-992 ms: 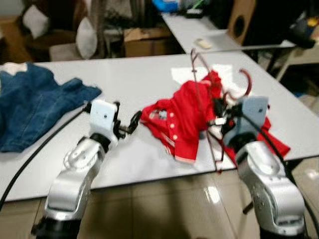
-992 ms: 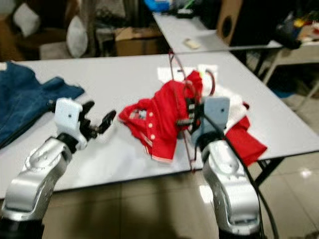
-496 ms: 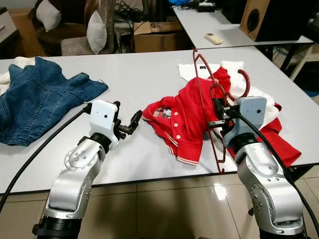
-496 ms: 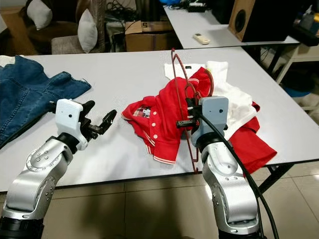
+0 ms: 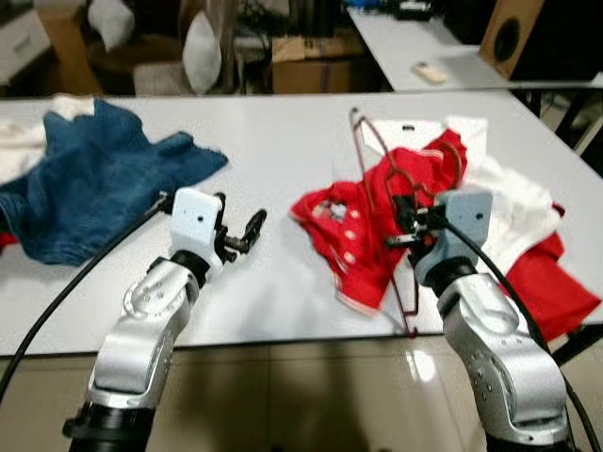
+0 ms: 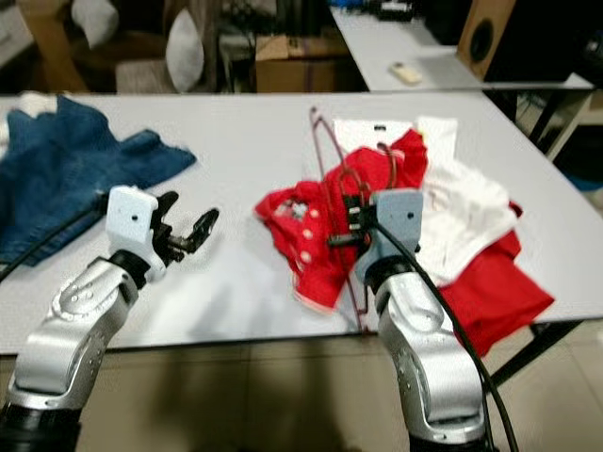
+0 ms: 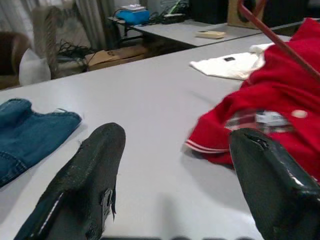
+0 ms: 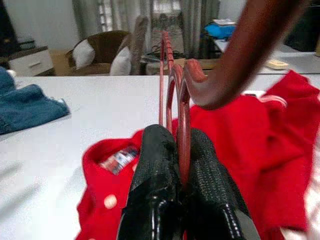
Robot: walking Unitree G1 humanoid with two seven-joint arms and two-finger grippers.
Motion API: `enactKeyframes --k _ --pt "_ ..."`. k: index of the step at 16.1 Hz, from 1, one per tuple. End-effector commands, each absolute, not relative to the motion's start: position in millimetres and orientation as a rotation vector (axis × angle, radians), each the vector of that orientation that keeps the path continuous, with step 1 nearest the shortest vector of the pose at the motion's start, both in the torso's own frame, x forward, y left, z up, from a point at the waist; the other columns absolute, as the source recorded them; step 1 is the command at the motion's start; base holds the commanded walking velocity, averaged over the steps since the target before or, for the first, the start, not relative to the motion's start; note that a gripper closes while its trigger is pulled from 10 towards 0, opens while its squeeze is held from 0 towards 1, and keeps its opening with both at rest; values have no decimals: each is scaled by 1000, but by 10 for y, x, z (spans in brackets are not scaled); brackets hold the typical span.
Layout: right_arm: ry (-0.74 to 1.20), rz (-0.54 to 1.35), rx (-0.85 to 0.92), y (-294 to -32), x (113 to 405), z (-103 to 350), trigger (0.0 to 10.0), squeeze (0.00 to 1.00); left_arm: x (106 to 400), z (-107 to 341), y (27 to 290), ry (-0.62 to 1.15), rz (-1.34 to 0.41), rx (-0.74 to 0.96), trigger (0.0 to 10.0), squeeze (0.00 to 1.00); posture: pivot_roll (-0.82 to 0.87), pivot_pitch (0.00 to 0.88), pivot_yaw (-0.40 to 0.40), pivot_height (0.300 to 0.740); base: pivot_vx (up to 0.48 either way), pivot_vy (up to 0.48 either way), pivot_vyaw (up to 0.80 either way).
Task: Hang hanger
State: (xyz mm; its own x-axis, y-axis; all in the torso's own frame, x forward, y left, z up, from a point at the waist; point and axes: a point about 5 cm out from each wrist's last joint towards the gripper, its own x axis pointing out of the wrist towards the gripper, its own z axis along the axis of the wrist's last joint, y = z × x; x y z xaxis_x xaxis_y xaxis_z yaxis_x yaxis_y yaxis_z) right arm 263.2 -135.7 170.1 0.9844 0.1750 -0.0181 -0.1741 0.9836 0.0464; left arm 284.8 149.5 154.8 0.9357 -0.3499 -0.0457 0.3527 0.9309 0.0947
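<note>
A dark red hanger [image 8: 182, 100] stands upright over a crumpled red shirt [image 5: 349, 226] on the white table [image 5: 273, 141]. My right gripper [image 5: 405, 223] is shut on the hanger's thin frame near its hook [image 8: 250, 55], just at the shirt's right side. The hanger's long rod [image 6: 320, 141] slants from above the shirt down past the table's near edge. My left gripper [image 5: 247, 231] hovers low over bare table a short way left of the shirt. It is open, and nothing lies between its fingers [image 7: 100, 165].
A blue denim jacket [image 5: 85, 184] lies at the table's left. White cloth [image 5: 509, 202] and more red cloth [image 5: 556, 282] lie right of the shirt, near the table's right corner. Behind stand a second table [image 5: 424, 38], a cardboard box [image 5: 311, 71] and cushions.
The whole picture has shifted as the camera moved. Both arms keep the same pose: the right gripper still holds the hanger, and the left stays open beside the shirt.
</note>
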Motion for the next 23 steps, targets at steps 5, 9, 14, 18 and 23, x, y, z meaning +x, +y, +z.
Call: enactKeyframes --k 5,9,14,18,23 --pt "29 196 7 -1386 2599 1682 10000 0 2867 1567 1462 15 -383 116 10000 0 -65 0 64 740 0 311 0" --pt "24 168 47 -1371 2648 1718 10000 0 2900 1616 1499 6 -381 125 10000 0 -58 0 55 740 0 312 0" --pt "36 186 67 -1358 2657 1689 10000 0 2898 1619 1519 8 -379 131 10000 0 -46 0 53 740 0 311 0" --pt "57 194 57 -1382 2633 1664 10000 0 2895 1603 1588 13 -356 126 10000 0 -52 0 58 740 0 313 -666" --pt "53 193 81 -1362 2648 1690 10000 0 2928 1627 1596 8 -359 131 10000 0 -57 0 61 740 0 315 0"
